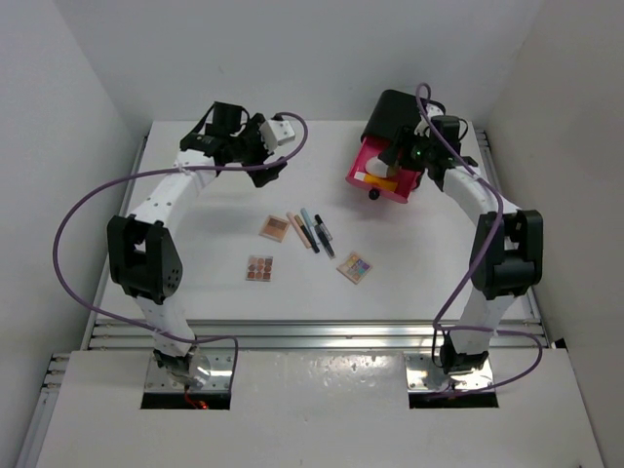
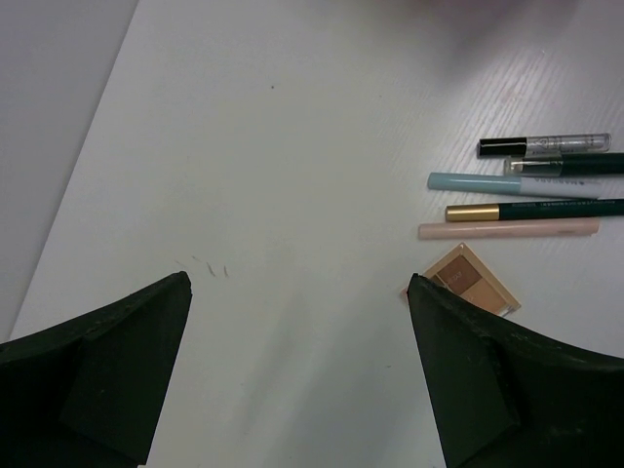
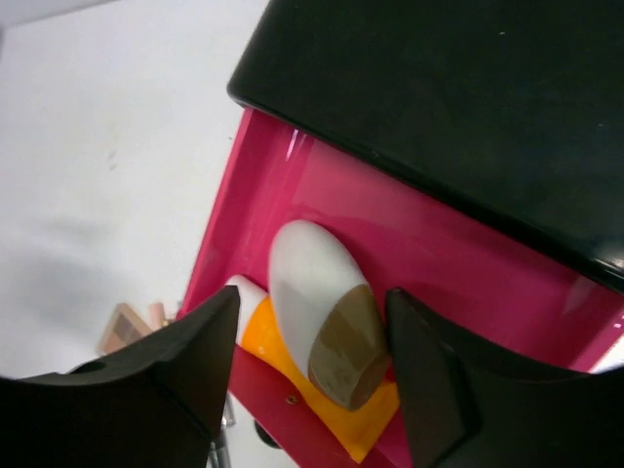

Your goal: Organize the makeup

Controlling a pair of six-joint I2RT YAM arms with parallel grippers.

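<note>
Smooth oval compact [image 3: 304, 278] (gold-capped) in glossy pink drawer [image 3: 468, 263]; right tool [image 3: 312, 314] parted around it, left tool [image 2: 297, 285] wide.

Overhead view of whole table [image 1: 224, 292], left wrist high beside pencils [image 2: 507, 183], right wrist close inside drawer [image 3: 439, 244]

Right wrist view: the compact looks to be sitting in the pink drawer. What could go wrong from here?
1. The right hand straddles the white compact, one finger close against its gold end. Pulling away could drag or tip it.
2. The compact rests on the orange sponge rather than flat on the floor of the pink drawer. It may ride high and catch on the black box when the drawer is shut.
</note>
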